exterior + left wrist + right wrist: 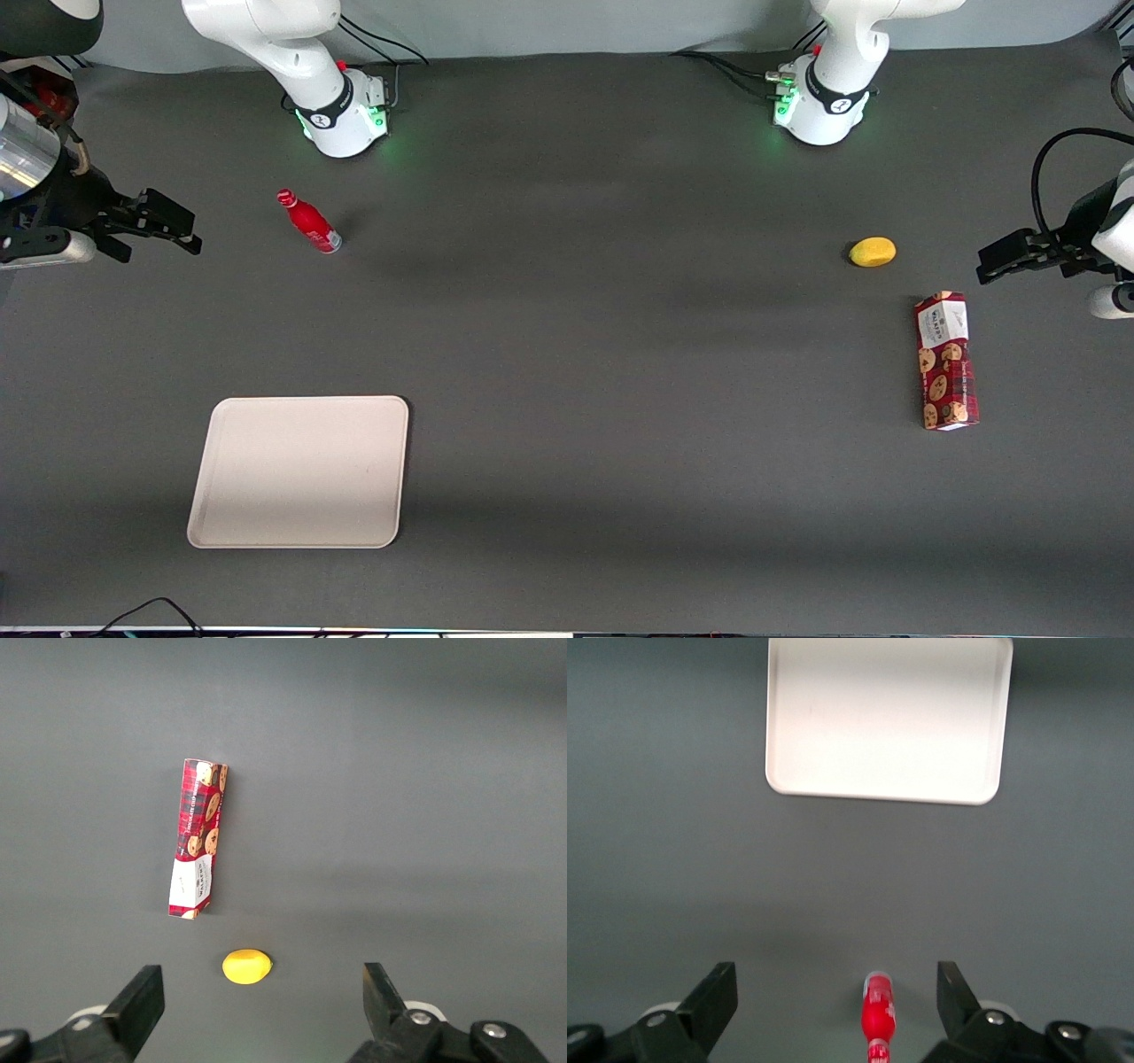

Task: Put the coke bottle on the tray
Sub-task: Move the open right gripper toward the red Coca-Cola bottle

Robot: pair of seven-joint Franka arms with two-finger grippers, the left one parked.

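Red and slim, the coke bottle [309,222] stands on the dark grey tabletop [602,354] close to my working arm's base, far from the front camera. My gripper [173,229] hangs above the table at my own end of it, level with the bottle and off to its side, fingers spread wide with nothing between them. In the wrist view the coke bottle [878,1016] shows between my two fingertips, so it lies almost straight below and slightly ahead of the gripper [837,992], and I judge a descent with little sideways correction would reach it.

Its long axis looks upright: in the front view the cap reads as the end farther from the camera and the silvery base as the nearer end, which I take to be the slant of that high view, not a real lean. I cannot rule out a slight tilt.

The off-white tray [299,471] lies flat, nearer the front camera than the bottle and well apart from it. The tray [888,719] holds nothing, so the task is not yet begun.
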